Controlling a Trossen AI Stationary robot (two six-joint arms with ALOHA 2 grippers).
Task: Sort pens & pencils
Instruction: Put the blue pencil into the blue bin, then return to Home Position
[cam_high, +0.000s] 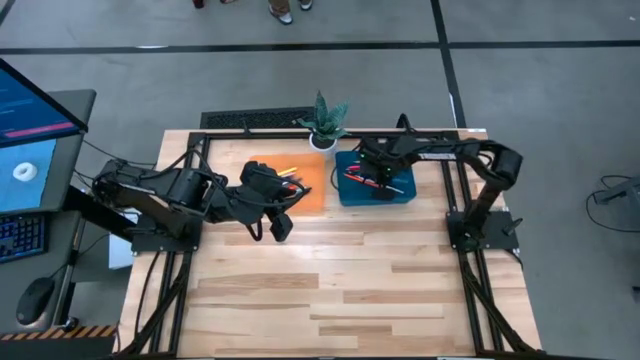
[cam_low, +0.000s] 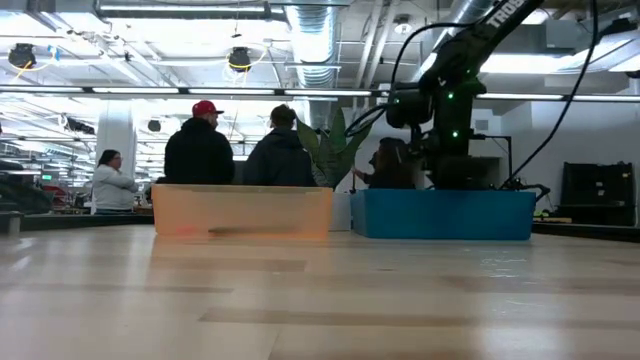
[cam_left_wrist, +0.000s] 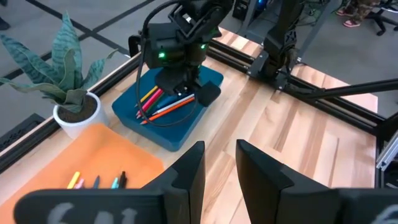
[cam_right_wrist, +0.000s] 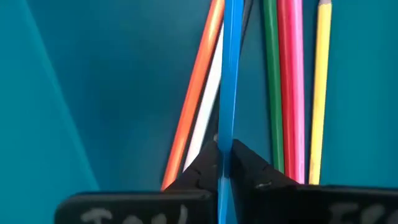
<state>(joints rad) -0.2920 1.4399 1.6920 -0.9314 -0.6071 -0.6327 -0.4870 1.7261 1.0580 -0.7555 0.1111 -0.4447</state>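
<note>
Several pencils (cam_right_wrist: 292, 87) in orange, white, green, red, pink and yellow lie in the blue tray (cam_high: 402, 196); in the left wrist view they lie in a bundle (cam_left_wrist: 163, 104). My right gripper (cam_right_wrist: 225, 163) reaches down into that tray and is shut on a blue pencil (cam_right_wrist: 231, 74). A few short pens (cam_left_wrist: 96, 181) lie in the orange tray (cam_high: 315, 196). My left gripper (cam_left_wrist: 219, 163) hovers open and empty over the bare table by the orange tray's near edge (cam_high: 282, 226). My right gripper pinches the blue pencil (cam_right_wrist: 227, 134) between its two fingertips (cam_right_wrist: 249, 163), coming from above into the blue tray. The pencil runs on beyond the fingers over the orange and white pencils. Whether it is lifted off the tray floor, I cannot tell.
A small potted plant (cam_high: 325, 122) stands at the far edge between the two trays. A black metal frame (cam_high: 450, 190) runs round the table. Bare wood (cam_high: 340, 290) fills the near half. People stand in the room behind (cam_low: 200, 145).
</note>
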